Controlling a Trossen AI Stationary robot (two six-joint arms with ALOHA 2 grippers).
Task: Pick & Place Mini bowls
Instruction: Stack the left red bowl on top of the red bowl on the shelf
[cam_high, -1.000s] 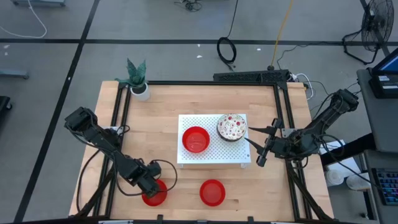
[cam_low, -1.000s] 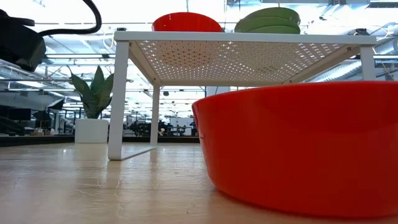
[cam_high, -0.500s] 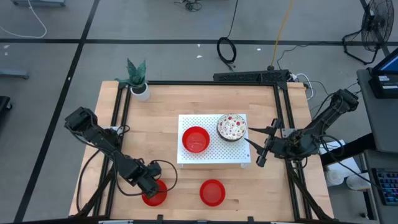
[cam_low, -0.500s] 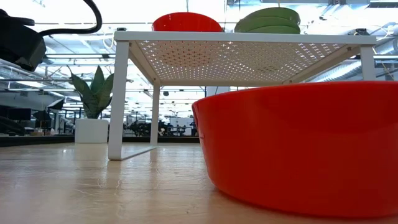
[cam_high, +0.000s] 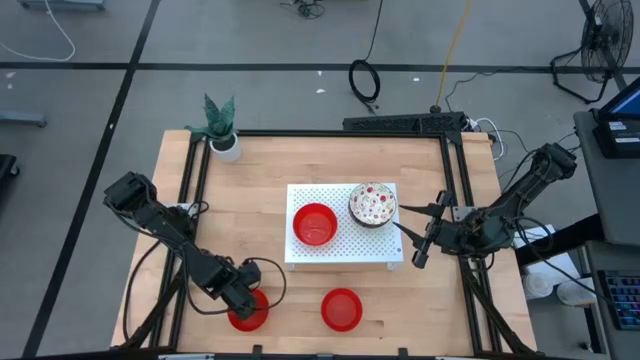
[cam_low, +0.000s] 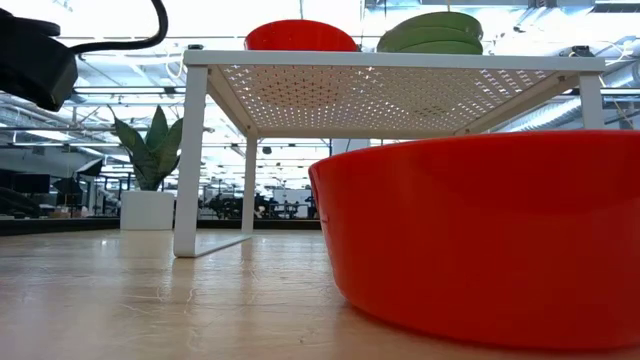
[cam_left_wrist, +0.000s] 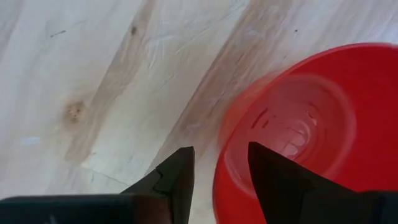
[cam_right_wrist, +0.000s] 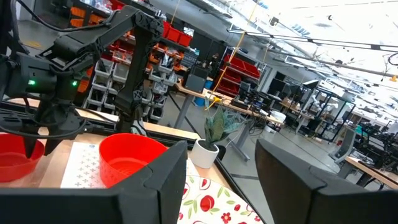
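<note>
Bowls are in four places on the wooden table (cam_high: 260, 190). One red bowl (cam_high: 248, 311) lies at the near left corner, and the left gripper (cam_high: 240, 293) is directly above it. Its two fingers (cam_left_wrist: 176, 174) are a little apart, one on each side of the bowl's rim, but whether they touch the rim I cannot tell. A second red bowl (cam_high: 341, 308) sits near the front edge, to the right of the first one. On the white perforated board (cam_high: 343, 252) stand a third red bowl (cam_high: 314, 223) and, just to its right, a speckled bowl (cam_high: 373, 204). The right gripper (cam_high: 408, 240) waits at the board's right edge with fingers spread, holding nothing. A plant pot (cam_high: 226, 146) stands at the far left corner.
</note>
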